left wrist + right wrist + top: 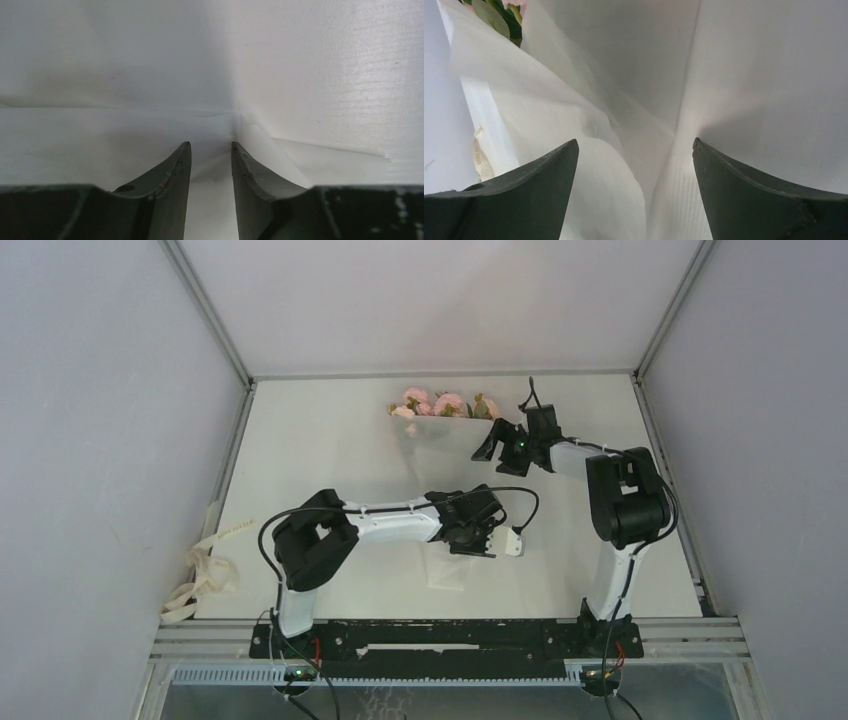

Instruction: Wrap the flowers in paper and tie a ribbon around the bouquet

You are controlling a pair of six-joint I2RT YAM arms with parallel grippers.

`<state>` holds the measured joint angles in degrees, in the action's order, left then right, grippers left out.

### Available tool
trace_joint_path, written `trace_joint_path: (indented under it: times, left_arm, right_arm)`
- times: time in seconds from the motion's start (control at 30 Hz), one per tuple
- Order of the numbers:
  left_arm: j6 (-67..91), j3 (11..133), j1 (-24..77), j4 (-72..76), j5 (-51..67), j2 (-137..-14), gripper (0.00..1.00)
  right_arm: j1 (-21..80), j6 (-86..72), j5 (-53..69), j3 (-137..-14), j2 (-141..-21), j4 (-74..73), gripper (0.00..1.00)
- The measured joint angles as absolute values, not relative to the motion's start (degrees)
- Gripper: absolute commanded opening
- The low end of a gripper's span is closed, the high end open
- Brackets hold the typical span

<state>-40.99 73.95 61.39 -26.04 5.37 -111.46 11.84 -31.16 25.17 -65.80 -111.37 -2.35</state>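
**End effectors both empty: the loose wrap may fall open**

At the far left edge of the worktop [320, 440] the ribbon [205, 575] lies in a loose cream tangle, partly over the rim and well apart from everything else. It could slide off, and fetching it would leave the wrap unattended.

The left end effector [485, 535] hangs over the near middle. Its jaws stand at a narrow gap above a raised crease in the paper [300, 75], and as far as I can tell they clamp nothing. If they close on that crease and pull, the thin sheet could tear, or drag the bunch with it.

The flowers [445, 405] lie at the far middle, pale-pink heads in a row with green leaves, stems hidden.

Just right of them, the right end effector [497, 448] is spread wide and holds nothing. With no grip on it, the crinkly sheet could relax and unroll. From this wrist, the paper shows as translucent white, folded in soft overlapping layers into a loose cone, with leaves peeking out at its far-left top.
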Motion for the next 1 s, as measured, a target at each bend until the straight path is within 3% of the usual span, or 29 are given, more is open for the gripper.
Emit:
trace_joint_path:
  times: [0.17,0.3,0.4,0.5,0.63,0.73,1.0]
  left_arm:
    - [-41.47,73.82,61.25,-25.91,5.67,-111.37,0.41]
    - [-41.54,73.56,61.04,-25.69,6.09,-111.26,0.41]
    - [-41.52,73.23,60.80,-25.36,6.44,-111.00,0.41]
    - [-41.52,73.17,60.51,-25.32,7.03,-110.91,0.41]
    - [-41.54,72.90,60.18,-25.91,8.21,-110.61,0.41]
    - [-41.60,72.86,60.18,-26.33,8.54,-110.50,0.41]
    - [-40.73,73.56,58.81,-32.99,11.49,-109.58,0.64]
  right_arm:
    - [11.70,-31.66,28.80,-63.92,-111.07,-0.14,0.94]
    - [12.14,-33.80,33.82,-63.13,-112.86,4.43,0.86]
    - [12.80,-36.12,37.80,-63.13,-115.24,9.19,0.70]
    - [13.26,-38.06,39.42,-62.81,-117.14,12.49,0.47]
    - [13.37,-40.80,40.66,-62.11,-119.28,14.79,0.28]
    - [13.56,-41.95,41.34,-61.73,-120.01,15.73,0.02]
    - [14.79,-43.03,42.15,-60.62,-120.05,15.97,0.00]
